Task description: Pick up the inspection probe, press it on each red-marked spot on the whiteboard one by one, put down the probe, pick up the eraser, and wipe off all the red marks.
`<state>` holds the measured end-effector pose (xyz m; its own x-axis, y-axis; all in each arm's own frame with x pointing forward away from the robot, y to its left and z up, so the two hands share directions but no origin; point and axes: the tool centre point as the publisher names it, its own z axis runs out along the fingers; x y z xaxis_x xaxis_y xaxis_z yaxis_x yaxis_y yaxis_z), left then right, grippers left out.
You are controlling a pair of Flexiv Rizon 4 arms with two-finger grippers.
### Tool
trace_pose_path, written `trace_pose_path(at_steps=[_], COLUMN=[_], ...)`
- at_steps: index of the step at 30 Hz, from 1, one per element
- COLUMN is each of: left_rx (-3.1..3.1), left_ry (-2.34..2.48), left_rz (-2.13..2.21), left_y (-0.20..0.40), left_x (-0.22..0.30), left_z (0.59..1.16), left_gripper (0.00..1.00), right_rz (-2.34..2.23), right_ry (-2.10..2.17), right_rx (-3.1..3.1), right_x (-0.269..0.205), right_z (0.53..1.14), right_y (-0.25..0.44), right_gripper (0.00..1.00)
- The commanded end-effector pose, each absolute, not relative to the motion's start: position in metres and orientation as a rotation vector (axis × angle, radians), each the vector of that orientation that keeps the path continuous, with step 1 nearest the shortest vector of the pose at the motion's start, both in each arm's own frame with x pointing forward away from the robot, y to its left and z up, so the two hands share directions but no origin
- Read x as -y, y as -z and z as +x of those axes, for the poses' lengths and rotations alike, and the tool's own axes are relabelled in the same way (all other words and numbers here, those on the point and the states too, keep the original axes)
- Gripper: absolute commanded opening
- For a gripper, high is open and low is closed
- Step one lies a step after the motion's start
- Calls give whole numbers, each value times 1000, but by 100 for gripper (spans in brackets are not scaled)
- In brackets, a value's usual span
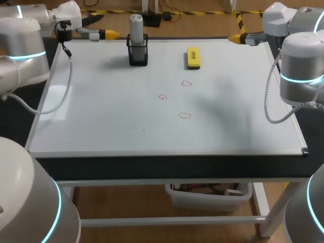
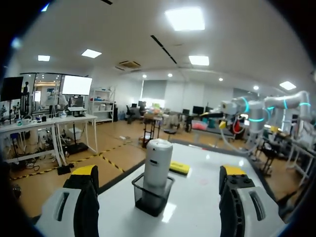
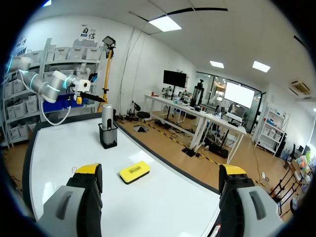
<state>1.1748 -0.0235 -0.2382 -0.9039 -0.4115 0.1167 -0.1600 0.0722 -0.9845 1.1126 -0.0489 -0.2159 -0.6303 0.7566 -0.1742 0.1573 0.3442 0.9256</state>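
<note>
**Probe untouched, left arm moving toward it, right arm waiting at the far corner**

The inspection probe (image 1: 135,25) stands upright in its black holder (image 1: 137,54) at the far side of the whiteboard (image 1: 101,126), left of the yellow eraser (image 1: 193,57). Three red marks (image 1: 185,115) lie mid-board, nearer than both. The left fingers (image 2: 85,173) are spread wide and empty, with the probe ahead of them. The right fingers (image 3: 89,172) are also spread, holding nothing. A grasp too low could catch the holder's rim and tip it. An off-centre pinch could let the smooth cylinder slip, and a tilted probe might smear the marks.
</note>
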Motion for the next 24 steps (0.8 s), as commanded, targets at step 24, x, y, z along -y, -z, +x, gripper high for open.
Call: trace_pose_path(at_steps=[24], left_rx=[-2311], left_ry=[2309], left_rz=[-114], left_y=[268], left_x=[96], left_z=[1194], left_gripper=[100], right_rz=[794], right_ry=[-1289], right_rx=[-2011], right_x=[49], right_z=[1113], right_y=[216], right_gripper=[100])
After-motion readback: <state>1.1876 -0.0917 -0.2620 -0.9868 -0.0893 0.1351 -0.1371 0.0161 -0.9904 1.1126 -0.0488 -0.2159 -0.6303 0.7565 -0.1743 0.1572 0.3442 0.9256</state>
